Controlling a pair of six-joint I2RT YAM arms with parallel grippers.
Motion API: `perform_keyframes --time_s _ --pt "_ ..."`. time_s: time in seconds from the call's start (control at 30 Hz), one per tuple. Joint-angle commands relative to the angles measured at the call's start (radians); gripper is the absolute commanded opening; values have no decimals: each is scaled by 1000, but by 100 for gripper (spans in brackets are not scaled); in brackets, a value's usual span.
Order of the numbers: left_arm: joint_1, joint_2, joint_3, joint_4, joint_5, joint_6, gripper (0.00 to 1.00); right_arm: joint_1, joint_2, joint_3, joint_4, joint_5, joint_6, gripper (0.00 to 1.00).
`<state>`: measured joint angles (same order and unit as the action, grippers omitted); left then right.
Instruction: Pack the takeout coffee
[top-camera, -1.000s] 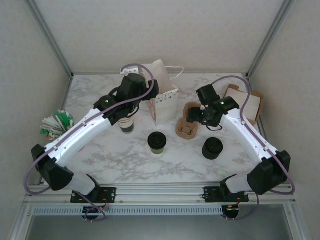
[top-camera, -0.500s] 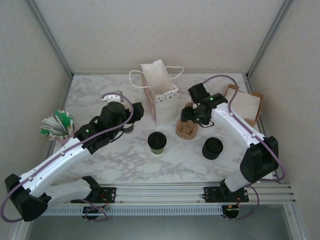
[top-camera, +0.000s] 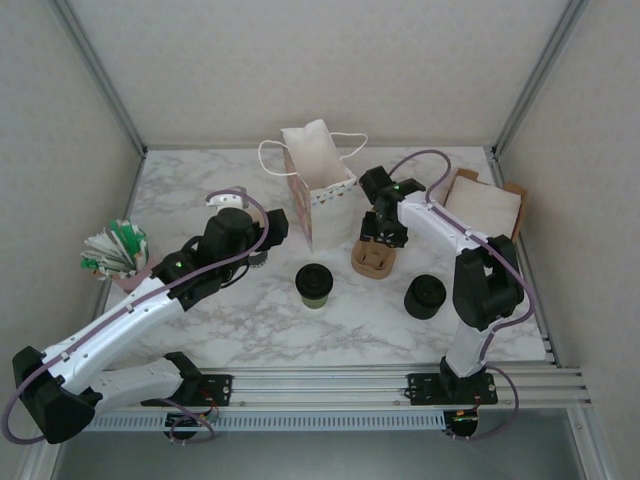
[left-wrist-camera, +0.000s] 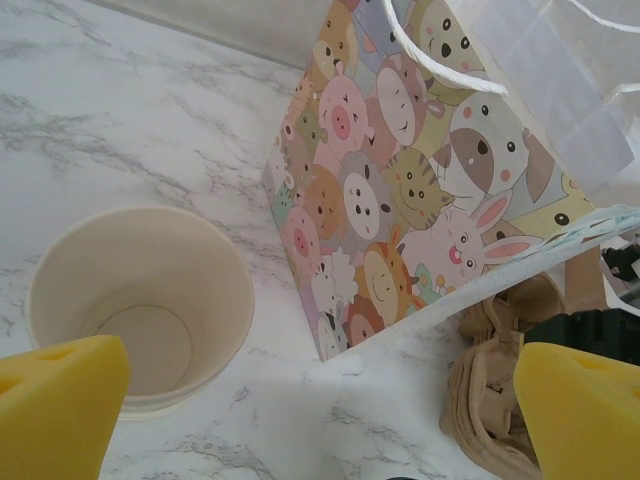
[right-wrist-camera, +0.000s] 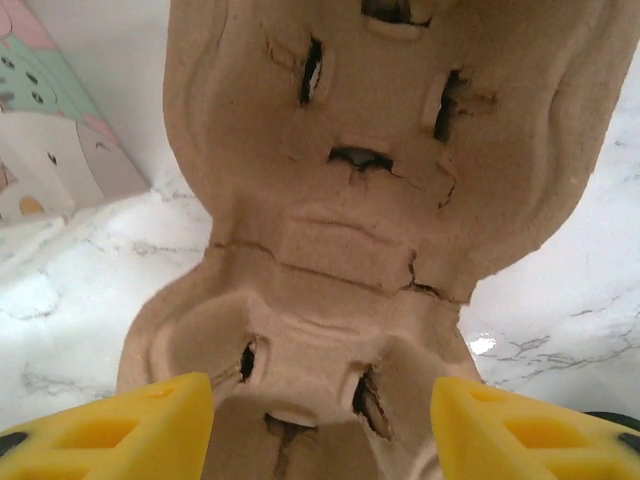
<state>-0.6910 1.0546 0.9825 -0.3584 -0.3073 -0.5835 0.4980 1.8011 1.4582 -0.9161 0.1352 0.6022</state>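
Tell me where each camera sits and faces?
Top external: above and behind, looking down on the table; both arms show.
Left wrist: behind the left gripper, facing the cream cup and cartoon bag; yellow fingertips show.
Right wrist: behind the right gripper, facing the cardboard carrier; fingertips show.
Top and left wrist share the bag.

Animal-print bag (top-camera: 325, 195), pulp cup carrier (top-camera: 372, 260), lid stack (top-camera: 425, 296), cardboard box (top-camera: 487, 205)
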Motion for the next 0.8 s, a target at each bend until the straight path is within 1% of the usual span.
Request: perform_keyframes --time_s 0.0,0.23,0.77 --pt "2 -14 -13 16 -18 1 99 -1 25 51 -20 41 58 59" --pt "4 -16 -20 26 -16 4 99 -1 70 89 -52 58 85 58" --pt "5 -18 -29 35 -15 -1 99 -18 99 77 -40 60 94 55"
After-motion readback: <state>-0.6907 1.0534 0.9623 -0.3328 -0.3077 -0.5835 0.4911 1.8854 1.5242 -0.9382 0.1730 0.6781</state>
